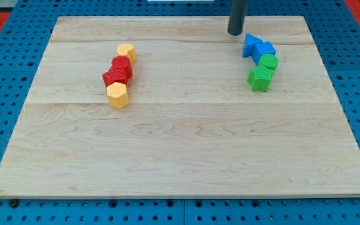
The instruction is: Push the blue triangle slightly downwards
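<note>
Wooden table on a blue pegboard surface; eight blocks counted, in two clusters of four. Cluster at the view's left, a slanting chain: two yellow, two red. Upper yellow block at the top of the chain, touching the upper red block below it; that one touches the lower red block, and the lower yellow block, roughly hexagonal, closes the chain at the bottom. Exact shapes of the other three hard to make out. Cluster at the view's right: two blue, two green. Blue triangle sits topmost, near the table's upper edge, touching a second blue block just to its lower right. Below that, a green round block, then a green block with a lobed outline, lowest in the group; all four in contact in a short curved line. One dark rod comes in from the view's top; the tip rests on the table just above and slightly left of the blue triangle, close but with a thin gap showing. The rod is this arm's gripper; open or closed state can't be made out. The two clusters lie well apart.
</note>
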